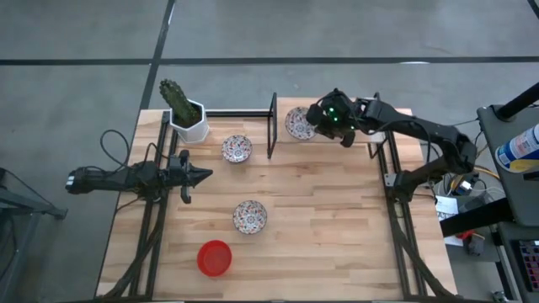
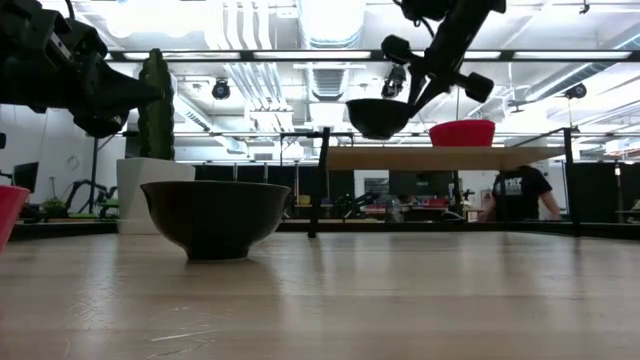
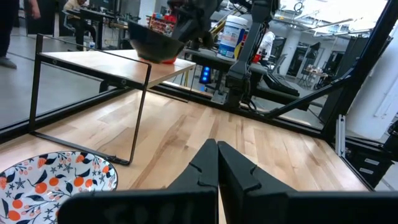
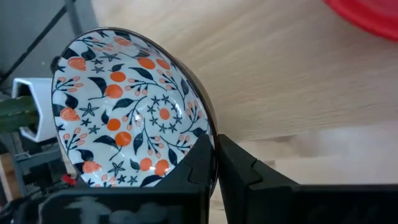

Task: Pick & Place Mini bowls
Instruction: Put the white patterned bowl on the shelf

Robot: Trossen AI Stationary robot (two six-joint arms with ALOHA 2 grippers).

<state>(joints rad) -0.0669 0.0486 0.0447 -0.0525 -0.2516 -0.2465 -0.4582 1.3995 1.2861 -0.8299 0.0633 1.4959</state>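
Observation:
My right gripper (image 4: pixel 214 152) is shut on a white floral mini bowl (image 4: pixel 124 106), which hangs over the left end of the raised wooden shelf (image 2: pixel 440 157) at the table's far side (image 1: pixel 299 123). A red mini bowl (image 2: pixel 462 132) stands on that shelf. Two more floral mini bowls (image 1: pixel 237 149) (image 1: pixel 250 216) and another red mini bowl (image 1: pixel 215 257) stand on the table. My left gripper (image 1: pixel 202 175) is shut, holds nothing and points level from the table's left side. My right gripper pinches the floral bowl's rim (image 4: pixel 202 124), one finger inside the bowl and one outside. The fingers slant down from the table's right. The bowl is lifted clear above the shelf (image 2: pixel 378 117), roughly upright, its opening up.
A white pot with a green cactus (image 1: pixel 187 118) stands at the far left corner. The shelf's black metal legs (image 1: pixel 272 126) rise near the table's far middle. Black frame rails run along the table's left and right edges. A person (image 2: pixel 520 192) shows in the room beyond.

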